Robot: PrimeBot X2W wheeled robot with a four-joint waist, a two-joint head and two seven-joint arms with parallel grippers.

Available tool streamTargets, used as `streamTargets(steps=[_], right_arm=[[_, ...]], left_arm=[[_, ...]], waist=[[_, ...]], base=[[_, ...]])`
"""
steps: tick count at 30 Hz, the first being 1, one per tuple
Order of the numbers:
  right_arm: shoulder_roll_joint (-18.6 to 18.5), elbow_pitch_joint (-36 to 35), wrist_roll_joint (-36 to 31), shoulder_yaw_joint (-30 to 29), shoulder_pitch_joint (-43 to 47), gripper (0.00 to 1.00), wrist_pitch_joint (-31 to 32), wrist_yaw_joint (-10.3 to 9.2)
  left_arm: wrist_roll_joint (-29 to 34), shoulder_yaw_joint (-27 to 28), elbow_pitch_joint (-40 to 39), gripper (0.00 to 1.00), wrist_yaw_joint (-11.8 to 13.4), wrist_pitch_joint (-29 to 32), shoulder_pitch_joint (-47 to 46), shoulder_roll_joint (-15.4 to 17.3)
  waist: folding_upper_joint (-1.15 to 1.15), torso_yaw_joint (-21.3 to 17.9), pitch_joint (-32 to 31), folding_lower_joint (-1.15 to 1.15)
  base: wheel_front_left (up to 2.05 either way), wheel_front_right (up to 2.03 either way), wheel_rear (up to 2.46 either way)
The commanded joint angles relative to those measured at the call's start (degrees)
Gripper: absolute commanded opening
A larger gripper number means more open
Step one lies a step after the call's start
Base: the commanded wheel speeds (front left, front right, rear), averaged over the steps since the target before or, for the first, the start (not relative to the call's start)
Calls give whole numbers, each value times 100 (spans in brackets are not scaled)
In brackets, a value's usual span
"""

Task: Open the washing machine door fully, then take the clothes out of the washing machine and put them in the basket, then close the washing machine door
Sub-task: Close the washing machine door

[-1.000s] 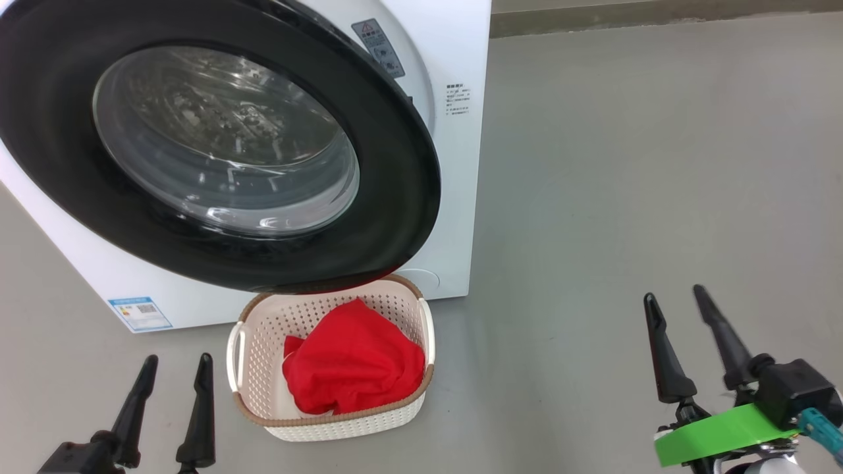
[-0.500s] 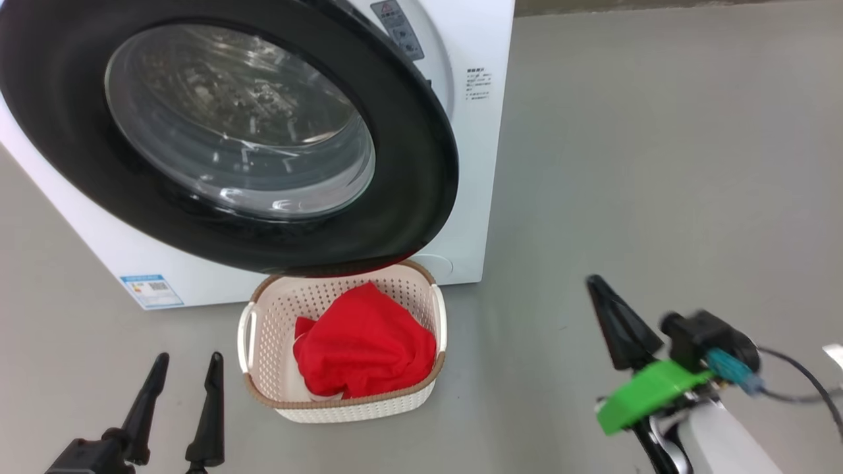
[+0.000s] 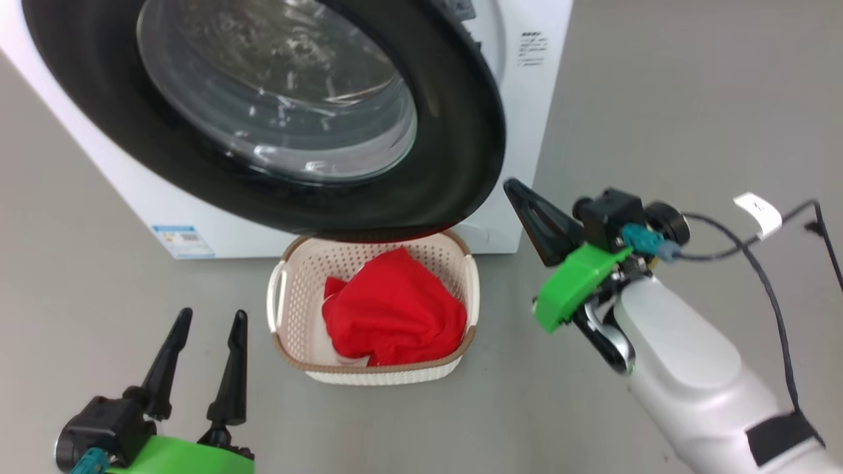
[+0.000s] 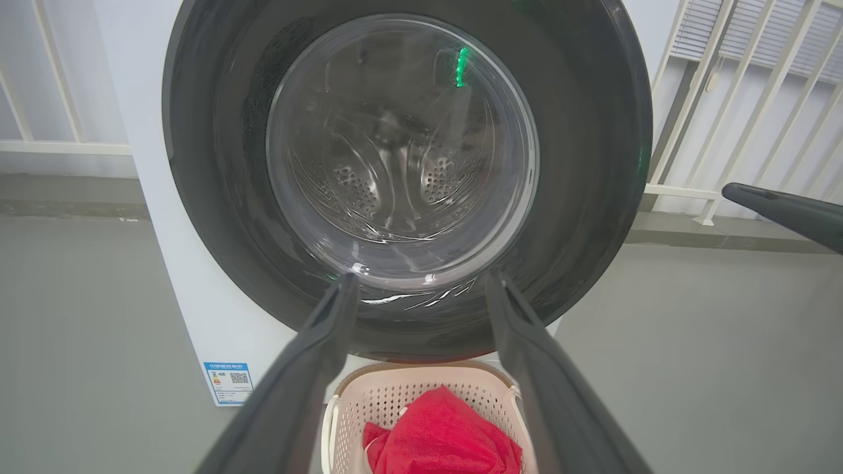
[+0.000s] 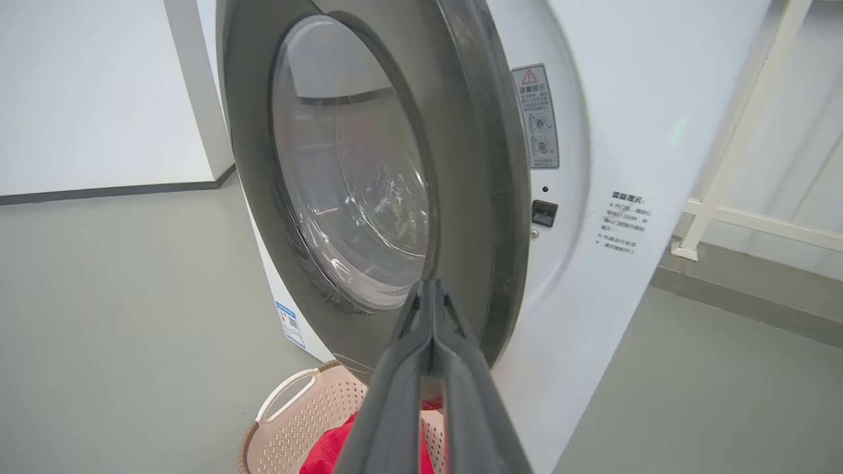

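Nearest, the left gripper (image 3: 213, 313) rests empty, fingers spread, left of the small cream perforated plastic basket (image 3: 276, 309) holding the bright red fabric clothes (image 3: 395, 309); unloading looks done. The right gripper (image 3: 520, 194), its 2 fingers pressed together on nothing, sits just beside the right edge of the large round black-rimmed glass washing machine door (image 3: 461, 131). That door stands ajar off the big white washing machine (image 3: 537, 118); shutting it remains.

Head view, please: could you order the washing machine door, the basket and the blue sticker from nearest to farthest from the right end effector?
1. washing machine door: black rim just left of the right end effector.
2. basket: below and left, on the floor.
3. blue sticker: far left, low on the washing machine.
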Motion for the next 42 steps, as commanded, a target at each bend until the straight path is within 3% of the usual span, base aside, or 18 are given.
streamTargets(steps=[1,10,24,35,42], right_arm=[[87,-19,122,168,-261,0,-36,36],[-187,512,545,593,-1320,0,-36,36],[-631,668,770,706,-2205,0,-36,36],[-867,583,500,443,-3035,0,-36,36],[-727,509,-147,-406,-3176,0,-36,36]], left_arm=[[55,161,-116,100,-32,-52,-219,77],[58,23,-151,100,-32,-52,-484,-15],[-48,-157,-105,100,-32,-52,-913,-27],[-177,-508,-55,100,-32,-52,-1345,-41],[-209,-601,24,100,-32,-52,-1420,-52]], waist=[[0,223,229,0],[0,569,755,0],[0,904,1337,0],[0,1049,1846,0],[0,1054,1954,0]], base=[[0,0,0],[0,0,0],[0,0,0],[0,0,0],[0,0,0]])
